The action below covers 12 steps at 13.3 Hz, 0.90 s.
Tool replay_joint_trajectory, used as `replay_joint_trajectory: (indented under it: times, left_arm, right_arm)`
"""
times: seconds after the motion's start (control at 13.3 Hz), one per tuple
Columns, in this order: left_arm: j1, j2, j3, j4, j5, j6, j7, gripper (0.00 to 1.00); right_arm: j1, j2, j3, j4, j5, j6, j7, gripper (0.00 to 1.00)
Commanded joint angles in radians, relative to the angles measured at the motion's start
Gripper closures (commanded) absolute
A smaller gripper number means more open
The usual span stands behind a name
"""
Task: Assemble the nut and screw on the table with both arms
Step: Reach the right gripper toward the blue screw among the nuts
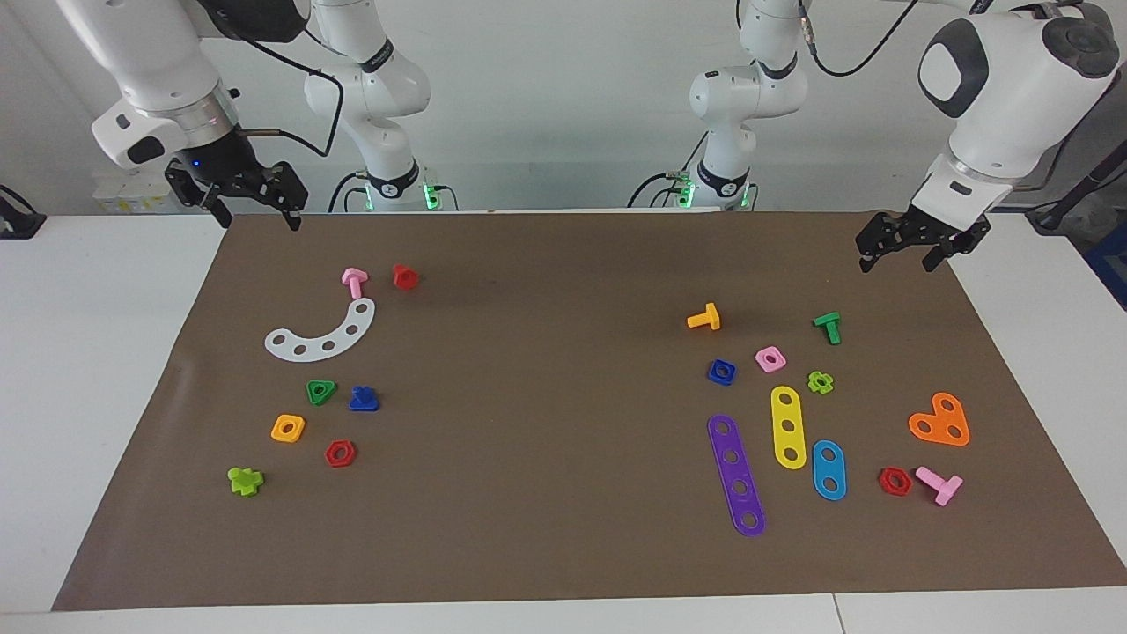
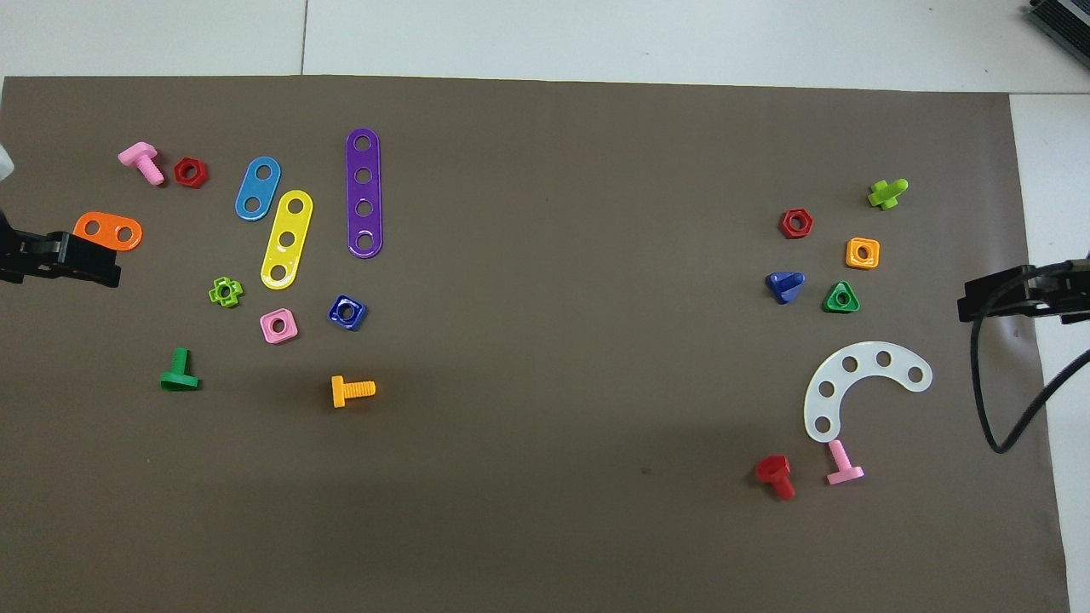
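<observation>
at least 2 screws upright, stem upward

A broad bare strip of the table [image 1: 546,396] was left open between two clusters. The nut [image 1: 721,372] was crowded by the pink nut [image 1: 770,358] and purple strip [image 1: 737,475].

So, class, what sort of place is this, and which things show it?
Probably a robotics lab test bench: a white table under a brown mat, two mounted arms with the left gripper and right gripper raised, and scattered toy parts.
</observation>
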Motion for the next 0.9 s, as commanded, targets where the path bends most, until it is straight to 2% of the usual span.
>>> replay_joint_trajectory:
  times: [0.0,0.23,0.45,0.53,0.75,0.83]
  left_arm:
    - [0.006,-0.023,-0.003,-0.028,0.012,0.009,-0.001,0.00]
    - [0.006,-0.023,-0.003,-0.028,0.012,0.009,-0.001,0.00]
    - [0.006,-0.023,-0.003,-0.028,0.012,0.009,-0.001,0.00]
    - [0.006,-0.023,-0.003,-0.028,0.012,0.011,-0.001,0.00]
    - [0.006,-0.023,-0.003,-0.028,0.012,0.009,-0.001,0.00]
    - [0.006,-0.023,-0.003,-0.028,0.012,0.009,-0.001,0.00]
  right_arm:
    - [-0.006,-0.027,0.004,-0.032,0.012,0.018,-0.026,0.00]
    - [-0.005,-0.029,0.004,-0.041,0.013,0.034,-0.019,0.00]
    - [0.009,-0.065,0.006,-0.135,0.013,0.113,-0.055,0.00]
    - [0.011,-0.056,0.006,-0.153,0.013,0.170,-0.058,0.00]
    - [0.064,-0.042,0.006,-0.312,0.014,0.416,-0.050,0.00]
    - [0.077,0.002,0.006,-0.326,0.014,0.460,-0.047,0.00]
